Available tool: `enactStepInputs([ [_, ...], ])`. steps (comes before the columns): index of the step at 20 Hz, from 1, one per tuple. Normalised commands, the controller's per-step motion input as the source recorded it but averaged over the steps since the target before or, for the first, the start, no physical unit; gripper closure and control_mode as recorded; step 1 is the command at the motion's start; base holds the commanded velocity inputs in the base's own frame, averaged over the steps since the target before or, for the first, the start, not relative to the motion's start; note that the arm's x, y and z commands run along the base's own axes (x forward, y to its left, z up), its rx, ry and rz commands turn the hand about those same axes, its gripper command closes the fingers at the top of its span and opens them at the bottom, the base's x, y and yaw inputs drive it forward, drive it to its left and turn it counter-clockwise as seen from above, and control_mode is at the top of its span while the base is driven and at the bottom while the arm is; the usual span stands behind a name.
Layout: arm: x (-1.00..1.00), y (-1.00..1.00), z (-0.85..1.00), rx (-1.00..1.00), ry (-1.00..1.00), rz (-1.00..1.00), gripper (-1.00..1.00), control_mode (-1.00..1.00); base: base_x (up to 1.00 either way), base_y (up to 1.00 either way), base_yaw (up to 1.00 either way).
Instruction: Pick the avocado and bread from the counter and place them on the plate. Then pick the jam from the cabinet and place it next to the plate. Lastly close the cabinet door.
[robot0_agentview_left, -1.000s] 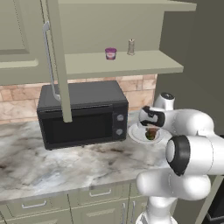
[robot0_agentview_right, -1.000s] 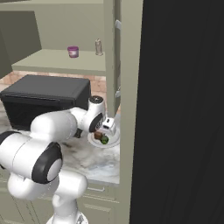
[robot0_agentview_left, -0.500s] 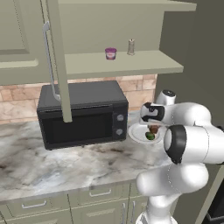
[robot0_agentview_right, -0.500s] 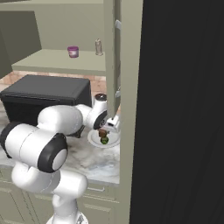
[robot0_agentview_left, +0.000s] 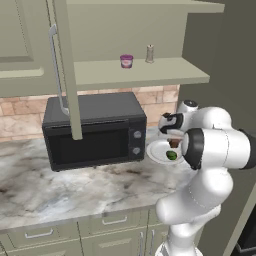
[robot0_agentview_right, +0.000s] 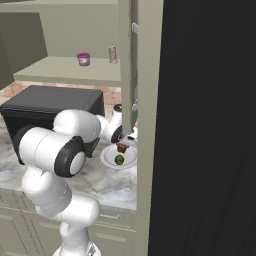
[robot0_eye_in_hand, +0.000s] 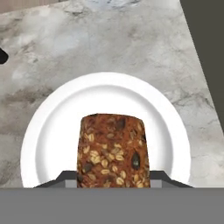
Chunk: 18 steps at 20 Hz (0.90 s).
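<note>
Table: you face a grey-white marbled stone table (robot0_agentview_left: 60, 187) with dark veins, over olive-green drawers (robot0_agentview_left: 75, 235).
Room: a black microwave oven (robot0_agentview_left: 95, 130) stands at the back against a brick wall; a dark tall panel closes your right side.
Plate: the round white plate (robot0_agentview_left: 156, 152) sits just right of the microwave, near the table's right end.
Hand: your hand (robot0_eye_in_hand: 113, 177) is narrowed onto the seeded reddish-brown bread piece (robot0_eye_in_hand: 113, 148), upright over the plate.
Avocado: the small dark green avocado (robot0_agentview_right: 119, 159) lies on the plate, just beside the bread.
Cabinet: the olive-green cabinet door (robot0_agentview_left: 65, 65) stands open; the purple jam jar (robot0_agentview_left: 126, 61) sits on the shelf beside a thin beige shaker (robot0_agentview_left: 149, 53).
Free space: bare table lies left and in front of the plate.
</note>
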Motion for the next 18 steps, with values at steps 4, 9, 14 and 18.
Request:
enactStepInputs([
  [4,0.15,-0.01,-0.33,0.00,0.00,0.00,1.00,-1.00,0.00,0.00,0.00],
  [9,0.23,0.00,-0.24,0.00,-0.01,0.00,1.00,-1.00,0.00,0.00,0.00],
  [14,0.34,0.00,0.00,0.01,0.00,0.00,1.00,-1.00,0.00,0.00,0.00],
  [18,0.19,0.00,-0.02,0.00,0.00,0.00,-1.00,-1.00,0.00,0.00,0.00],
])
